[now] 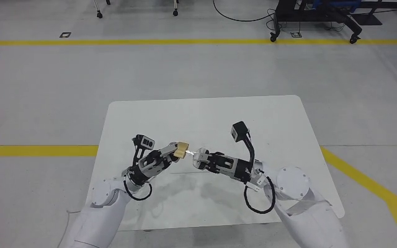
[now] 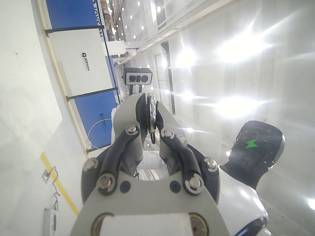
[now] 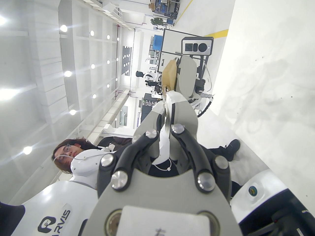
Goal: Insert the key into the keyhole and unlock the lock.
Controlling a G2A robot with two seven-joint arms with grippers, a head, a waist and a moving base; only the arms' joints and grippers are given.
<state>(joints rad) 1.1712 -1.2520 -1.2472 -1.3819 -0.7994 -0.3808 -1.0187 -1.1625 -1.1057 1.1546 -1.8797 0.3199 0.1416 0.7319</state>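
The left claw (image 1: 176,152) is clenching a rectangular brass padlock (image 1: 181,148); the right claw (image 3: 169,101) is gripping a thin silver key (image 3: 167,124), pointing at the padlock just ahead.

Two grippers meet over a white table (image 1: 260,118), lock against key.
The left gripper (image 1: 174,151) is clamped on a brass lock (image 1: 182,148) over the table's middle; the right gripper (image 1: 200,159) faces it from just beside, pinching a silver key (image 1: 191,152); the key's tip touches the lock, though whether it sits inside the keyhole cannot be told; yellow lines (image 1: 186,42) cross the grey floor (image 1: 62,80); a black cart (image 1: 316,18) stands at the far right.
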